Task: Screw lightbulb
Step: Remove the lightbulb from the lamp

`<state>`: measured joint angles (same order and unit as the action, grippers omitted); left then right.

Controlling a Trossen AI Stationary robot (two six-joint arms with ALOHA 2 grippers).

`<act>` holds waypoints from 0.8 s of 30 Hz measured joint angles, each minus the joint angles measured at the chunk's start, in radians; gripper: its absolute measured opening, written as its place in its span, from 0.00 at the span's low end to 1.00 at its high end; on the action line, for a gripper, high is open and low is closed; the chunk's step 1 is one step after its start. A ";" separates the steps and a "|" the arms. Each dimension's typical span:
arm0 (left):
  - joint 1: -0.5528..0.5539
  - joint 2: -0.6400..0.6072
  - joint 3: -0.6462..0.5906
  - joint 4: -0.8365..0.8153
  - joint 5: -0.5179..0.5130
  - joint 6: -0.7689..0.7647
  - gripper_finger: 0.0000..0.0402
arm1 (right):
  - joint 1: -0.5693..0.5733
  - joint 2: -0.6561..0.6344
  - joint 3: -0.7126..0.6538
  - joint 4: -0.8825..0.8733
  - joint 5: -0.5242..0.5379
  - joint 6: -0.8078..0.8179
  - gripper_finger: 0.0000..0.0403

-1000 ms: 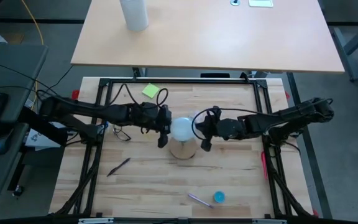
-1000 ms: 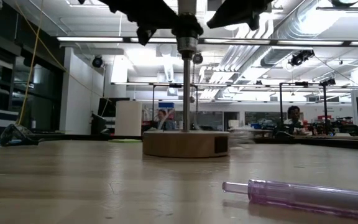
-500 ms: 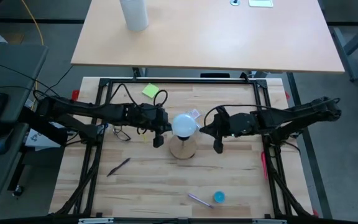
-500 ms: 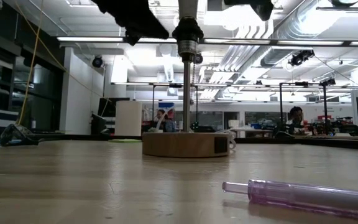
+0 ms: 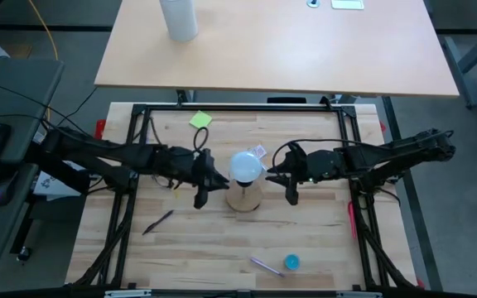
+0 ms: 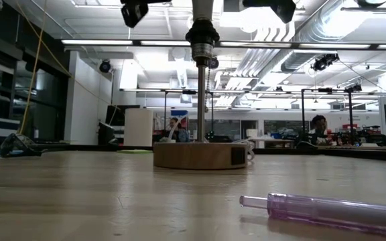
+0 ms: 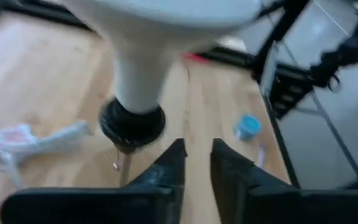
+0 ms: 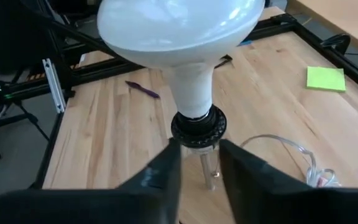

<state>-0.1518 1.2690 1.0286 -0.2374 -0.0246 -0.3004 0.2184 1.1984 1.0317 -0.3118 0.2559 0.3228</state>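
Note:
The white frosted lightbulb [image 5: 245,165] stands upright at mid-table, globe up. Its neck [image 8: 190,93] sits in the black socket [image 8: 198,127] on a thin stem [image 6: 200,94] above the round wooden disc [image 6: 200,154]. My left gripper [image 5: 208,189] hangs just left of the bulb and slightly nearer, fingers [image 7: 173,158] a little apart with nothing between them. My right gripper [image 5: 280,184] hangs just right of the bulb at about socket height. It is open and apart from the bulb, its fingers [image 8: 166,165] framing the socket from a distance.
On the wooden table lie a yellow note [image 5: 199,121], a black pen [image 5: 159,221], a purple pen [image 5: 265,265], a blue cap [image 5: 291,261] and a clear cord with a white tag. A tall white cylinder [image 5: 178,18] stands on the farther desk. People sit in the room beyond.
Both grippers have drawn back from the bulb, which stays upright in its socket. My right gripper moved toward the table's right edge and then kept still. My left gripper moved toward the left and near edges, mostly in the last half second.

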 joint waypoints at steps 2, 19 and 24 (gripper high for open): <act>-0.011 -0.012 0.000 0.013 -0.066 0.000 0.20 | 0.000 0.000 0.000 -0.003 0.002 0.002 0.30; -0.012 0.044 0.000 0.146 -0.199 -0.026 0.63 | -0.090 -0.025 0.074 -0.120 0.012 -0.069 0.51; -0.011 0.097 0.000 0.212 -0.210 0.005 0.63 | -0.109 -0.028 0.074 -0.114 0.010 -0.050 0.51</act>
<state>-0.1632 1.3656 1.0283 -0.0253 -0.2343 -0.2953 0.1097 1.1706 1.1061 -0.4254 0.2659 0.2725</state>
